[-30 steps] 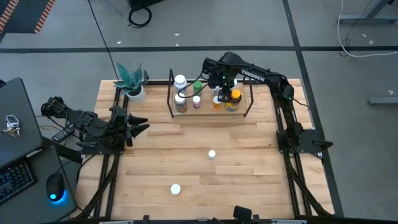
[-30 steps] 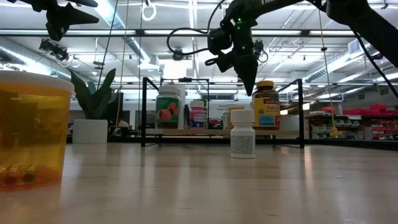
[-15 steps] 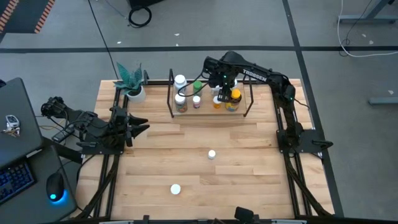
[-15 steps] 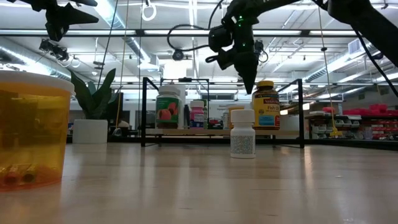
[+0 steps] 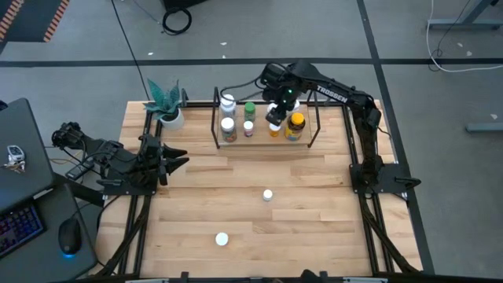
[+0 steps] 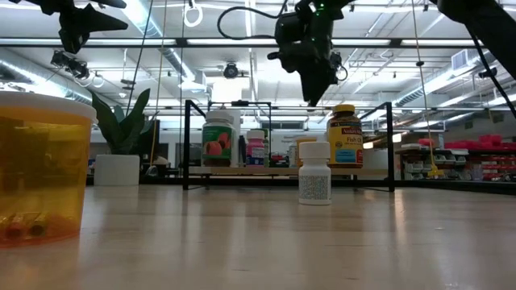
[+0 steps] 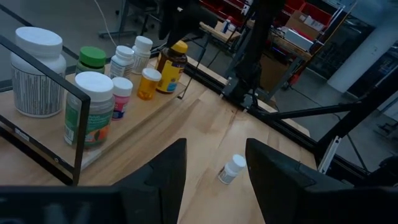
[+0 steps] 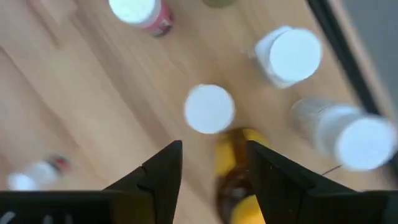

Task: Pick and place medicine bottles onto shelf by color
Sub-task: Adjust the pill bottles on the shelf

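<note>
The shelf (image 5: 262, 140) stands at the table's far side and holds several bottles upright on its wooden base. Among them are a green-capped one (image 5: 250, 108), white-capped ones (image 5: 228, 102) and the amber bottle with a yellow cap (image 5: 295, 122). My right gripper (image 5: 277, 112) hangs open and empty above the shelf's right half (image 6: 310, 80). In its wrist view the white caps (image 8: 209, 109) and the amber bottle (image 8: 236, 177) lie below its fingers. Two loose white-capped bottles (image 5: 268, 195) (image 5: 222, 239) stand on the table. My left gripper (image 5: 179, 159) waits open at the left.
A potted plant (image 5: 167, 104) stands at the far left corner beside the shelf. The near loose bottle shows large and orange in the low view (image 6: 40, 169). The shelf's black upright loops (image 6: 187, 145) rise at both ends. Bare wood lies between the shelf and the loose bottles.
My right gripper has risen a little and moved sideways from beside the amber bottle's cap to just above the shelf's bottles. The bottles on the shelf and on the table have stayed in place.
</note>
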